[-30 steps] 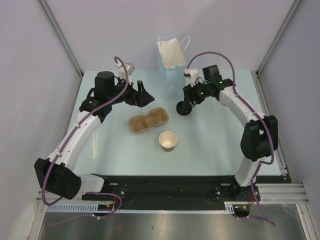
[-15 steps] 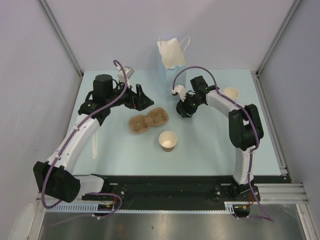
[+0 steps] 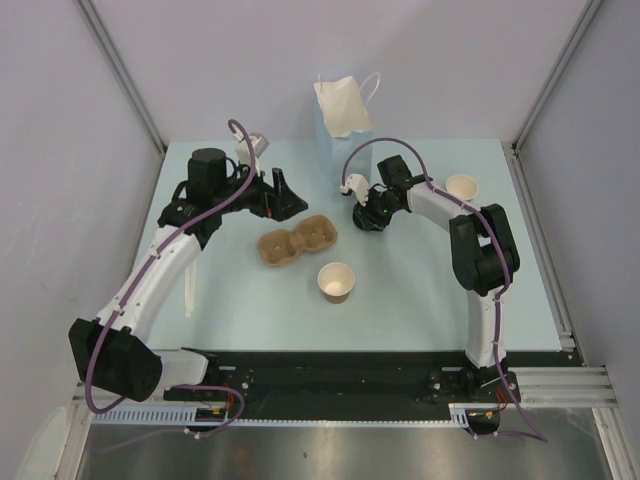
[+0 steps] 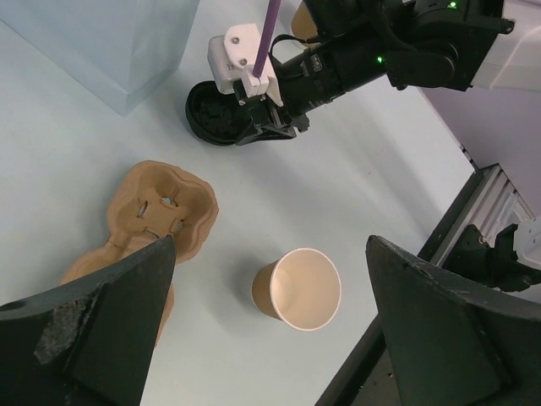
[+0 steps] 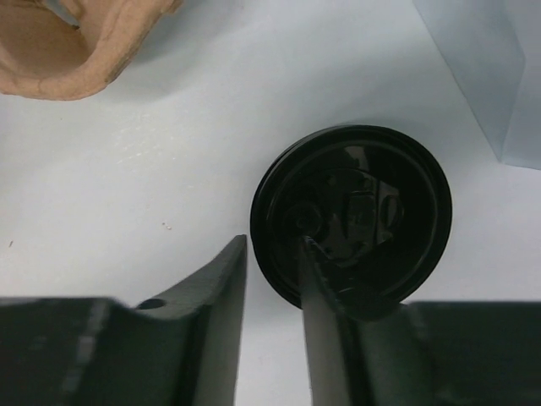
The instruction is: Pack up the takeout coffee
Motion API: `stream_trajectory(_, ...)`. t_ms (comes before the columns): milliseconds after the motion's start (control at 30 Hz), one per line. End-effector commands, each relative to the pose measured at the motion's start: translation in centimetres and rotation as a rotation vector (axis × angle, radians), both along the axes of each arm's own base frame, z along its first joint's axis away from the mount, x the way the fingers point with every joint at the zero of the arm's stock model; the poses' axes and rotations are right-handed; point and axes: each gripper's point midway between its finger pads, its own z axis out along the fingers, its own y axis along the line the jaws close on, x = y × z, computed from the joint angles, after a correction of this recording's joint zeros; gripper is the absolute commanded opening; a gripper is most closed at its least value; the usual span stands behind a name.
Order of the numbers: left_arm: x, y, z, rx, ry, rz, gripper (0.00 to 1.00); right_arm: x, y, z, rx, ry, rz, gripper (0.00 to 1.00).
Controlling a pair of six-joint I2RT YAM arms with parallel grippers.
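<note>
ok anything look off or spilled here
Nothing spilled or damaged. The cup stands upright but lidless; the lid lies flat on the table near the bag, the right end effector straddling its rim.

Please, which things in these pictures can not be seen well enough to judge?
Right wrist view: whether the right gripper already pinches the lid; contact unclear.
Top view: the lid, mostly hidden under that gripper.
Left wrist view: bag cut by the top edge; carrier partly behind the left gripper.
</note>
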Motion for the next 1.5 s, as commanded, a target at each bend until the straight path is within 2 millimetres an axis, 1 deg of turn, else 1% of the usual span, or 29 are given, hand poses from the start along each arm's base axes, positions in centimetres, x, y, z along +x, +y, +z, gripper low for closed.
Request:
stream_trajectory(0,0.5,0.1,0.9,-0.006,-0.043,-0.016,1.0,1.4,0.4,0.0,-0.002,-0.061,0.026,0.31)
stream_trajectory(67,0.4,0.1,0.9,-0.007,-0.042,-0.014,1.0,1.3,0.4,-0.1,-0.005,-0.061,0.029,0.26)
stream_trajectory(133,0.6,0.3,1.0,-0.004,-0.046,-0.011,1.0,1.3,0.4,0.0,-0.004,-0.063,0.034,0.25)
stream_trajectory(267,0.9,0.5,1.2,0.003,-0.055,-0.006,0.99,1.2,0.5,-0.3,-0.008,-0.06,0.042,0.31)
stream_trajectory(333,1.1,0.6,1.2,0.005,-0.052,-0.002,1.0,1.2,0.4,-0.5,-0.015,-0.061,0.047,0.31)
stream_trajectory(433,1.0,0.7,1.1,0.004,-0.044,-0.005,1.0,1.1,0.5,-0.4,-0.014,-0.064,0.054,0.21)
stream_trajectory(467,1.0,0.7,1.0,0.006,-0.043,-0.008,0.99,1.1,0.5,-0.2,-0.013,-0.063,0.054,0.13)
stream_trajectory(533,0.9,0.7,1.0,0.007,-0.039,-0.008,0.99,0.9,0.5,0.1,-0.01,-0.064,0.057,0.08)
stream_trajectory(567,0.8,0.8,0.9,0.008,-0.038,-0.007,0.99,0.7,0.5,0.9,-0.004,-0.068,0.06,0.05)
stream_trajectory(633,0.8,0.8,0.7,0.008,-0.037,-0.005,1.0,0.4,0.5,1.6,0.002,-0.065,0.054,0.0)
stream_trajectory(667,0.9,0.9,0.5,0.008,-0.032,0.005,1.0,0.2,0.7,2.7,0.016,-0.074,0.054,0.0)
stream_trajectory(733,0.9,1.0,-0.2,0.005,-0.025,0.018,1.0,-0.3,0.7,3.9,0.043,-0.055,0.03,0.0)
stream_trajectory(767,1.0,1.1,-0.5,-0.003,-0.007,0.035,0.99,-0.6,1.0,5.3,0.073,-0.058,0.023,0.0)
stream_trajectory(800,1.2,1.0,-0.9,-0.009,0.004,0.043,0.99,-0.8,1.0,5.8,0.088,-0.048,0.012,0.0)
stream_trajectory(867,1.5,0.9,-2.0,-0.032,0.044,0.063,0.99,-1.6,1.2,7.0,0.13,-0.009,-0.026,0.0)
stream_trajectory(900,1.9,0.6,-3.1,-0.038,0.075,0.068,0.98,-1.7,1.1,7.3,0.143,0.006,-0.042,0.0)
stream_trajectory(967,2.5,0.4,-4.2,-0.059,0.128,0.09,0.96,-1.8,0.9,7.6,0.171,0.045,-0.097,0.0)
stream_trajectory(1000,2.9,0.2,-4.6,-0.067,0.141,0.094,0.95,-1.8,0.8,7.5,0.175,0.059,-0.115,0.0)
stream_trajectory(1033,3.4,-0.2,-5.7,-0.081,0.193,0.108,0.95,-1.8,0.6,7.5,0.187,0.079,-0.137,0.0)
stream_trajectory(1067,3.8,-0.4,-6.1,-0.095,0.214,0.111,0.94,-1.8,0.5,7.5,0.197,0.09,-0.15,0.0)
stream_trajectory(1100,4.1,-1.1,-5.8,-0.126,0.228,0.107,0.94,-1.8,0.6,7.7,0.208,0.097,-0.158,0.0)
stream_trajectory(1133,4.6,-1.6,-7.0,-0.128,0.263,0.109,0.93,-1.9,0.7,8.0,0.229,0.117,-0.175,0.0)
stream_trajectory(1233,5.2,-3.6,-7.4,-0.144,0.285,0.097,0.88,-2.1,1.2,8.4,0.266,0.143,-0.185,0.0)
stream_trajectory(1267,5.3,-4.6,-8.6,-0.131,0.31,0.086,0.87,-2.2,1.4,8.5,0.278,0.158,-0.2,0.0)
stream_trajectory(1333,5.7,-5.6,-8.8,-0.128,0.315,0.082,0.84,-2.1,1.6,8.6,0.294,0.165,-0.209,0.0)
stream_trajectory(1367,5.8,-6.4,-10.2,-0.113,0.344,0.074,0.83,-2.1,1.7,8.6,0.298,0.173,-0.216,0.0)
stream_trajectory(1400,6.3,-6.9,-10.1,-0.119,0.343,0.075,0.82,-1.9,1.7,8.5,0.298,0.171,-0.22,0.0)
stream_trajectory(1433,6.5,-7.4,-10.4,-0.121,0.353,0.069,0.82,-1.9,1.7,8.4,0.3,0.175,-0.222,0.0)
stream_trajectory(1467,6.5,-8.2,-11.2,-0.121,0.376,0.056,0.8,-1.8,1.7,8.3,0.3,0.176,-0.227,0.0)
